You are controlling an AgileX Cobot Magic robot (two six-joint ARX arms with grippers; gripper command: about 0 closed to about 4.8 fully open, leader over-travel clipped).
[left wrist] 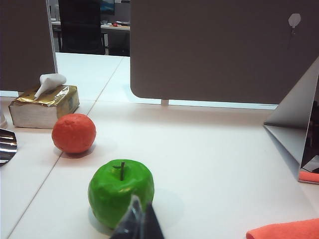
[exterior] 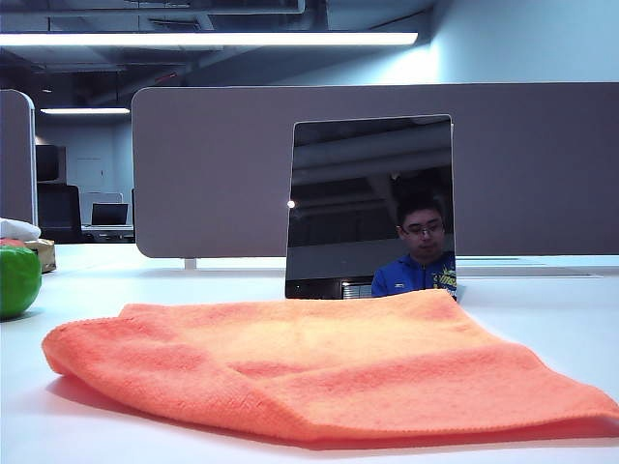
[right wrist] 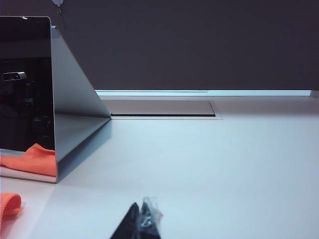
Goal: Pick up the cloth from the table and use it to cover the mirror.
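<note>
The orange cloth [exterior: 309, 362] lies spread flat on the white table [exterior: 571, 319] in front of the mirror [exterior: 370, 205], which stands upright with a dark reflective face. Neither arm shows in the exterior view. In the left wrist view my left gripper [left wrist: 138, 219] is shut with nothing in it, just short of a green apple [left wrist: 121, 193]; a corner of the cloth [left wrist: 286, 230] and the mirror's slanted back [left wrist: 299, 124] show off to one side. My right gripper [right wrist: 141, 218] is shut and empty over bare table, beside the mirror [right wrist: 26, 94] and a cloth corner [right wrist: 9, 205].
A grey-brown partition panel [exterior: 222, 164] runs behind the mirror. Left of the cloth sit the green apple [exterior: 17, 278], an orange ball [left wrist: 74, 133] and a tissue box [left wrist: 45, 105]. A cable hatch [right wrist: 164, 108] lies flush in the table near the partition.
</note>
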